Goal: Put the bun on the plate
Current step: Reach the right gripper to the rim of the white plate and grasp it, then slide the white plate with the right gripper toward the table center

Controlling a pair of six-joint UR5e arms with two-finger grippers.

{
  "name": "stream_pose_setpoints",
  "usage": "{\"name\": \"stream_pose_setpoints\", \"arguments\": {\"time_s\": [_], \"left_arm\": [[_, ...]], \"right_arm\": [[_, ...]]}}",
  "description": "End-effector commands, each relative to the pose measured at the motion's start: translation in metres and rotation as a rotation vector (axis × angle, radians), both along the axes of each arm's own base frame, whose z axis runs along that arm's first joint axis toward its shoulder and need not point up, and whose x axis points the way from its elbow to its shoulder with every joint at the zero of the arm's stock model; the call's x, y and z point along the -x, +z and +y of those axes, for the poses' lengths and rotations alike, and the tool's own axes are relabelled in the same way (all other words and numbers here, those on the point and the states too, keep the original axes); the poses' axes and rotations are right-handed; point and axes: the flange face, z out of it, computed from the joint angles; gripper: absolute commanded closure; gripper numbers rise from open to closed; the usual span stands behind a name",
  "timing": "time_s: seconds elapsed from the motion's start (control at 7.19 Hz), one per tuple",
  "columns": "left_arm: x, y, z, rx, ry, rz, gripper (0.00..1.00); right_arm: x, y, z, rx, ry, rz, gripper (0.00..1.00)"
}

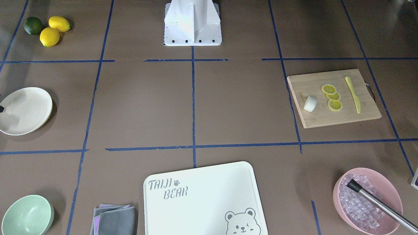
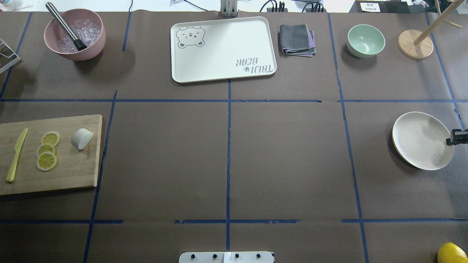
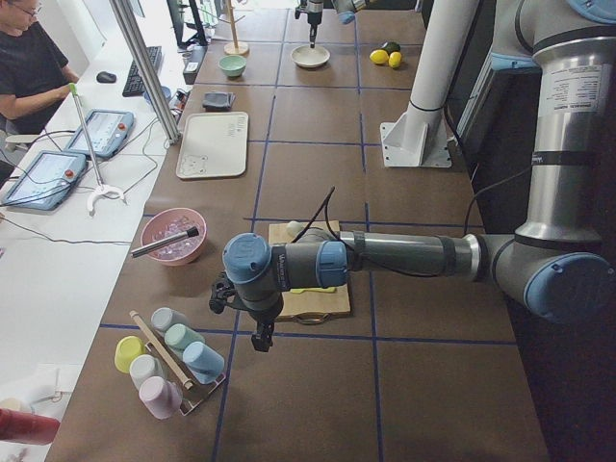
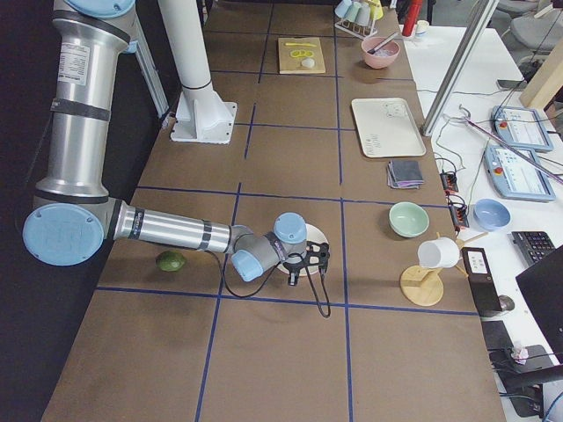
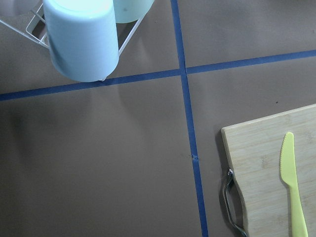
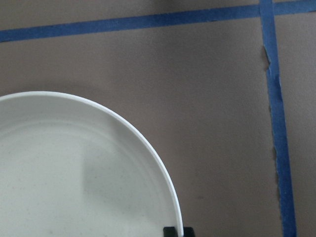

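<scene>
Since the bun (image 2: 81, 138) lies on the wooden board (image 2: 73, 175), long axis aslant, at the end far from the handle (image 5: 229, 197), we list the left pincer (image 3: 260, 337) as nearer: hung over the desk (image 2: 292, 164) beyond that handle, facing down, grip not discernible. Right pincer (image 2: 453, 138): at the plate (image 2: 416, 138) rim, grip likewise unclear.

White metal pedestal (image 1: 192, 23): square flange with rounded corners, row of dark screw heads (image 1: 186, 41) along the flange edge. Silver-grey tubular left arm (image 3: 404, 255) and matching right arm (image 4: 167, 227): pale blue round joint caps (image 3: 568, 287), black sealing rings at the link ends, white printed label (image 3: 563, 101) on the upper link, lettering too small to read. Thin black cable (image 3: 318, 207) looped loose beside each forearm. Black two-finger left gripper (image 3: 260, 342) and black two-finger right gripper (image 4: 317, 257) at the wrists, finger detail not resolvable.
</scene>
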Motion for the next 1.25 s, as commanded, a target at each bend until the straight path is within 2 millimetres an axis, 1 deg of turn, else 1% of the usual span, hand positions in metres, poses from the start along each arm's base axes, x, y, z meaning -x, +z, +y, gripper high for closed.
{"name": "stream_pose_setpoints", "arguments": {"time_s": [0.0,0.14,0.28,0.42,0.56,0.7,0.83,0.97,1.11], "left_arm": [[0.000,-0.002,0.000,-0.004,0.000,0.000,0.00],[0.001,-0.002,0.000,-0.004,-0.002,0.000,0.00],[0.000,-0.002,0.000,-0.004,0.000,0.000,0.00],[0.000,-0.002,0.000,-0.004,0.000,0.000,0.00],[0.001,-0.002,0.000,-0.004,-0.002,0.000,0.00],[0.001,-0.003,0.001,-0.007,-0.002,0.000,0.00],[0.000,-0.003,0.001,-0.007,0.000,0.000,0.00],[0.001,-0.003,0.002,-0.007,-0.002,0.000,0.00],[0.001,-0.003,0.002,-0.007,-0.002,0.000,0.00]], "right_arm": [[-0.014,-0.027,0.010,-0.043,-0.002,-0.084,1.00],[-0.047,-0.043,0.005,-0.035,0.031,-0.179,1.00],[-0.062,-0.061,0.001,-0.045,0.037,-0.244,1.00],[-0.058,-0.086,-0.011,-0.047,0.063,-0.268,1.00],[-0.044,-0.128,-0.044,0.006,0.133,-0.321,1.00],[-0.008,-0.169,-0.061,0.033,0.130,-0.363,1.00],[0.034,-0.202,-0.077,0.033,0.103,-0.381,1.00],[0.080,-0.232,-0.085,0.069,0.109,-0.396,1.00],[0.132,-0.261,-0.087,0.089,0.135,-0.401,1.00]]}}
